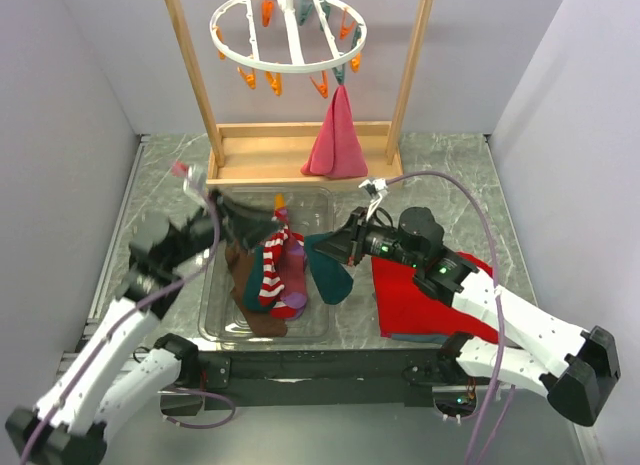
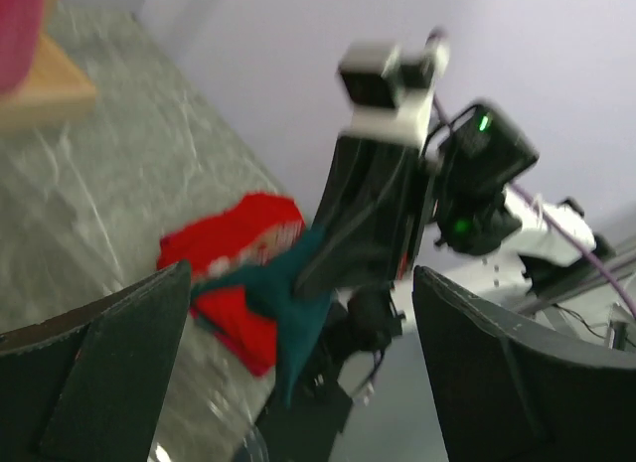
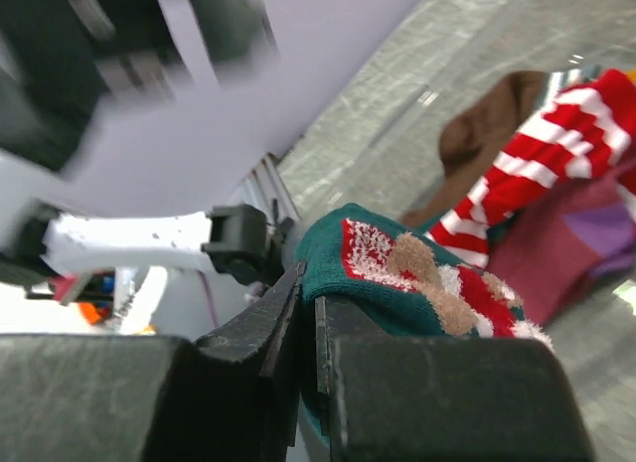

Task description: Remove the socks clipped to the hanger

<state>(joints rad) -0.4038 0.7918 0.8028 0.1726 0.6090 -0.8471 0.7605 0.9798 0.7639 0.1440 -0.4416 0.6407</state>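
Note:
My right gripper (image 1: 337,247) is shut on a dark teal sock (image 1: 330,272) and holds it over the right side of a clear bin (image 1: 205,307). In the right wrist view the jaws (image 3: 308,313) pinch the sock's (image 3: 397,273) edge; it has a red, white and brown pattern. In the bin lie a red-and-white striped sock (image 1: 272,265), a brown sock (image 1: 238,275) and a magenta sock (image 1: 294,285). My left gripper (image 1: 258,225) is open and empty above the bin's back middle, its fingers (image 2: 109,373) wide apart. The round hanger (image 1: 290,30) hangs at the back.
A larger pink cloth (image 1: 338,135) hangs from a clip on the hanger's right side, above the wooden frame's base (image 1: 270,157). A red folded cloth (image 1: 415,300) lies right of the bin, under the right arm. Grey walls close in both sides.

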